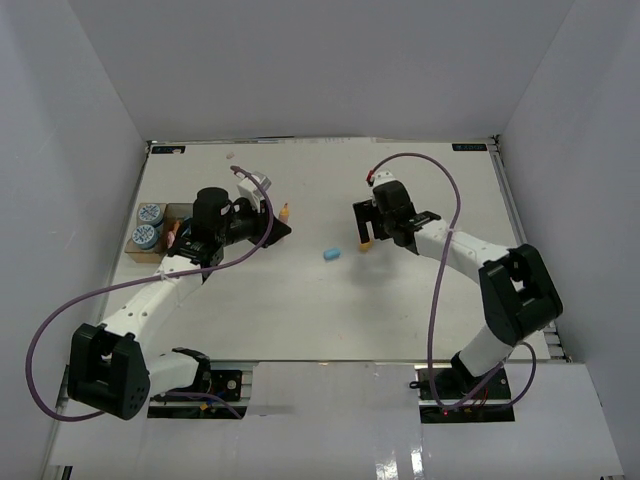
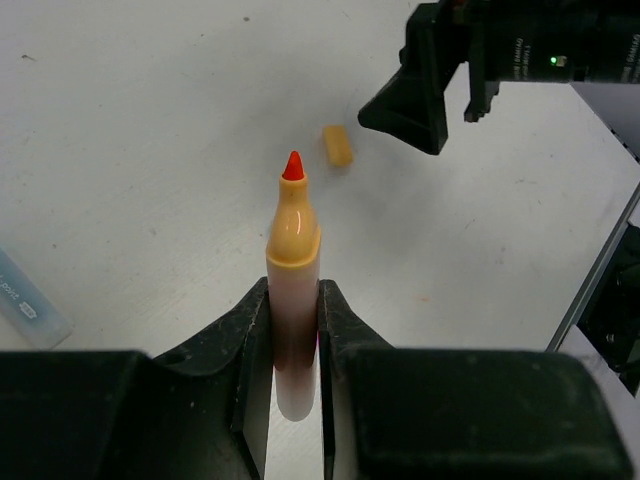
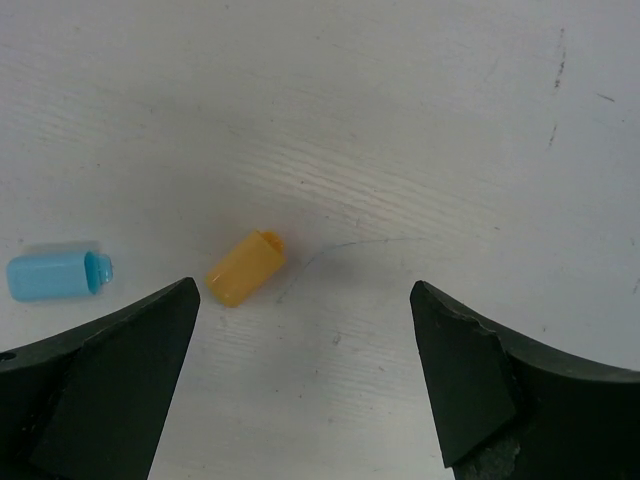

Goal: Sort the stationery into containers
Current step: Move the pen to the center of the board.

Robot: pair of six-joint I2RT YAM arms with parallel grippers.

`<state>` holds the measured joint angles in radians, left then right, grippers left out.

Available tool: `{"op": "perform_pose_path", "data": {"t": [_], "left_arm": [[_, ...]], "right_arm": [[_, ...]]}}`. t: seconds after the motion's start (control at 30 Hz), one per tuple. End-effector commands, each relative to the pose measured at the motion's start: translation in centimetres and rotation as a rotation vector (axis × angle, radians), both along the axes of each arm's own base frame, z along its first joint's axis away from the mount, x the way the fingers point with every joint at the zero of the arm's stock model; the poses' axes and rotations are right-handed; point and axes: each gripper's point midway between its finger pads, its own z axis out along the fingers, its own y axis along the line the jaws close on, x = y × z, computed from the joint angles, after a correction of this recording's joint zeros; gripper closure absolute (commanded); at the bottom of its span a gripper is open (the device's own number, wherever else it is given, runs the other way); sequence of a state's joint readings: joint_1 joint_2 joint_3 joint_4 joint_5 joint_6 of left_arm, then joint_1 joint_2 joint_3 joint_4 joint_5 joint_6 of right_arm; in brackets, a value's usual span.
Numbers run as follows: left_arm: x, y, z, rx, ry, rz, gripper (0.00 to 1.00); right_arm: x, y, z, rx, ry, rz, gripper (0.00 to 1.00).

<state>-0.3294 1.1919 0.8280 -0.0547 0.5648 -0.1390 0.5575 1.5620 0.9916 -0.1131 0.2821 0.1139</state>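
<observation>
left gripper point(image 2: 295, 330): is clamping the orange marker point(image 2: 293, 240) mid-barrel, tip uncapped.
orange cap point(image 3: 245, 267): is lying on the table point(image 3: 400, 120) near the blue cap point(image 3: 55, 275); looks light, stiff, smooth and likely to roll, so pinch across its sides.
right gripper point(image 3: 303, 305): is hovering over the orange cap, jaws wide apart.

Blue piece point(image 1: 331, 254) on white table point(image 1: 330, 310)
</observation>
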Motion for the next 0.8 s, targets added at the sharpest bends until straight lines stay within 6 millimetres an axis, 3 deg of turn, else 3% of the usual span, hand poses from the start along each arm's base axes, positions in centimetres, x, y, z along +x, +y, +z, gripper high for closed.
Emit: {"op": "perform_pose_path", "data": {"t": [0.0, 0.13, 0.3, 0.77], "left_arm": [[-0.5, 0.0, -0.3, 0.016, -0.012, -0.033, 0.94], [-0.4, 0.3, -0.5, 0.031, -0.026, -0.019, 0.94], [-0.4, 0.6, -0.4, 0.047, -0.048, -0.012, 0.94], [-0.6, 0.4, -0.3, 0.041, -0.045, -0.028, 0.94]], "right_arm": [[2.8, 1.6, 1.2, -0.021, -0.026, 0.063, 0.08], [4.6, 2.5, -0.1, -0.056, -0.008, 0.078, 0.08], [5.7, 2.1, -2.3, -0.088, 0.038, 0.047, 0.07], [4.4, -0.3, -6.3, -0.158, 0.141, -0.021, 0.07]]}}
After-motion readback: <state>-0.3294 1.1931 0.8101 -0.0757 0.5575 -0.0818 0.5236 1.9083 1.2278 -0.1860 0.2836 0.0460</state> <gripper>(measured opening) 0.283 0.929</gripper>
